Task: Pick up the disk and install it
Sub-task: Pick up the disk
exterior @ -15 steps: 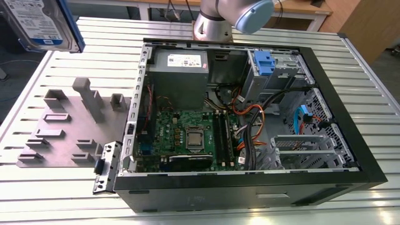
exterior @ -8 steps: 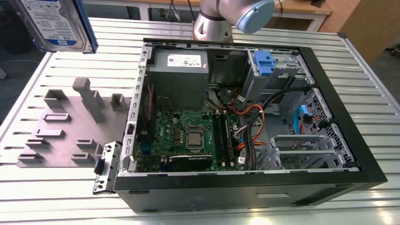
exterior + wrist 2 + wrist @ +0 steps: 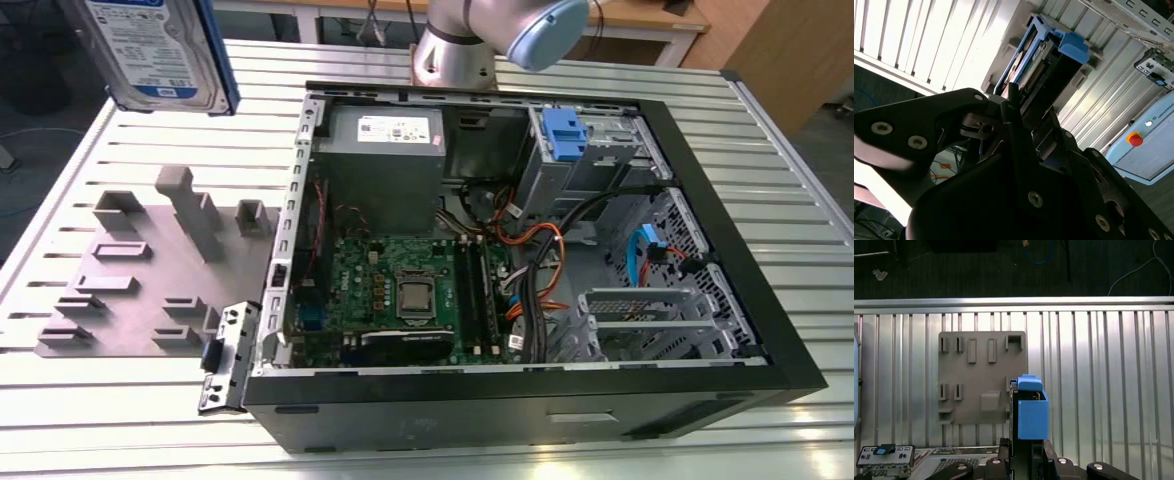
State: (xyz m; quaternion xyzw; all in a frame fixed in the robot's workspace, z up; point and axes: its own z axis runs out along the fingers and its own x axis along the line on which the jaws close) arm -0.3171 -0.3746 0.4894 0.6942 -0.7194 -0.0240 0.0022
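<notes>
No text to quote: fine print on the white-and-blue label (image 3: 150, 45) of the disk (image 3: 160, 55) clamped in the gripper (image 3: 1031, 107), a printed white sticker (image 3: 387, 127) on the power supply (image 3: 384, 150) well apart from the gripper, and dark lettering on the control box (image 3: 1149, 152) beyond the gripper, near its red button (image 3: 1135, 139).

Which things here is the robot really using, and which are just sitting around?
For the job: the disk, held in the gripper; the open computer case.
Just sitting: the grey holder plate; the metal bracket beside the case; the slatted table.
</notes>
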